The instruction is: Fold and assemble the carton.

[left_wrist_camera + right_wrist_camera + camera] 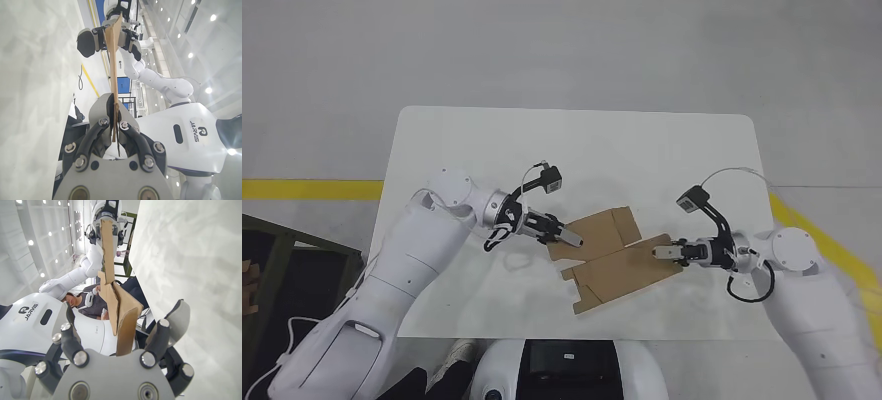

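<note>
A flat brown carton (607,255) with unfolded flaps is held a little above the white table (492,140), between my two grippers. My left gripper (567,238) is shut on the carton's left edge; in the left wrist view its fingertips (110,103) pinch the cardboard (113,72) edge-on. My right gripper (662,252) sits at the carton's right end. There its fingers (177,317) stand wide apart, open, with a cardboard flap (126,332) between them and untouched by the pads. Farther off in that view, the left gripper (106,220) clamps the carton's other end.
The table's front edge lies just below the carton in the top view. Bare table top stretches behind and to both sides. Yellow floor tape (302,188) runs past the table, and a dark green rack (267,270) stands at the left.
</note>
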### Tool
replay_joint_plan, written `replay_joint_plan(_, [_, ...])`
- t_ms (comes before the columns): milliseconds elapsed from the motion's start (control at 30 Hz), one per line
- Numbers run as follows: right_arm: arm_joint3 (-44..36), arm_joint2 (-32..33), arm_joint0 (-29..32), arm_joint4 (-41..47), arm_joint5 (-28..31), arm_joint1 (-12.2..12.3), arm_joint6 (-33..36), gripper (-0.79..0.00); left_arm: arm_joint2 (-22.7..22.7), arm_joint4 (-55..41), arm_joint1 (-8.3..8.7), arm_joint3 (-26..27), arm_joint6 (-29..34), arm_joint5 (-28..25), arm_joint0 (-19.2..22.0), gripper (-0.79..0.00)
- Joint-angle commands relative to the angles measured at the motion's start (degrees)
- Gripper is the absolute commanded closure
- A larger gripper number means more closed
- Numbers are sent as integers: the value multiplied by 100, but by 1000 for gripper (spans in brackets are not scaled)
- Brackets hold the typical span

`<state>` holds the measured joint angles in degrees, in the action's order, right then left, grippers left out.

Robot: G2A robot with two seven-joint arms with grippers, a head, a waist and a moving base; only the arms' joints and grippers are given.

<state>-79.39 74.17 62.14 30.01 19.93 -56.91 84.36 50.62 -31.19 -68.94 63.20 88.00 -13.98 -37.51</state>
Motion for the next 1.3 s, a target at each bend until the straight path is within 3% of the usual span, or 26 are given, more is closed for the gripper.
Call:
replay_joint_plan(0, [0, -39, -11, -7, -27, 24, 27, -576, -21, -59, 7, -4, 0, 35, 0, 0])
replay_joint_plan(33, [3, -62, -23, -20, -41, 37, 41, -554, -34, -77, 12, -7, 0, 53, 3, 0])
replay_joint_plan(67, [2, -87, -36, -19, -50, 49, 50, -483, -53, -73, 19, -7, 0, 59, 9, 0])
replay_joint_plan(100, [2, -110, -49, -9, -52, 59, 52, -483, -66, -71, 26, -12, 0, 65, 15, 0])
replay_joint_plan(133, [-8, -141, -60, 10, -62, 69, 62, -379, -85, -79, 31, -11, 0, 75, 17, 0])
replay_joint_plan(367, [-1, -300, -128, 82, -73, 143, 73, -274, -158, -107, 69, -40, 0, 80, 57, 0])
replay_joint_plan(467, [12, -352, -147, 113, -48, 173, 48, -185, -181, -87, 83, -52, 0, 83, 77, 0])
replay_joint_plan(800, [4, -512, -201, 198, 11, 273, -11, 0, -209, -92, 109, -69, 0, 77, 101, 0])
replay_joint_plan(867, [6, -540, -210, 217, 25, 292, -25, 0, -209, -100, 112, -72, 0, 77, 103, 0])
replay_joint_plan(900, [9, -554, -214, 233, 28, 301, -28, 0, -209, -106, 112, -63, 0, 67, 104, -31])
replay_joint_plan(933, [9, -566, -220, 251, 32, 310, -32, 0, -213, -123, 113, -43, 0, 41, 101, -151])
replay_joint_plan(967, [5, -575, -225, 275, 37, 319, -37, 0, -222, -160, 113, -13, 0, 16, 93, -711])
replay_joint_plan(1000, [1, -583, -229, 302, 40, 327, -40, 0, -235, -196, 116, 10, 0, 8, 86, -785])
replay_joint_plan(1267, [80, -486, -210, 455, 228, 401, -229, 0, -169, -443, 166, -57, -90, 4, 95, -785])
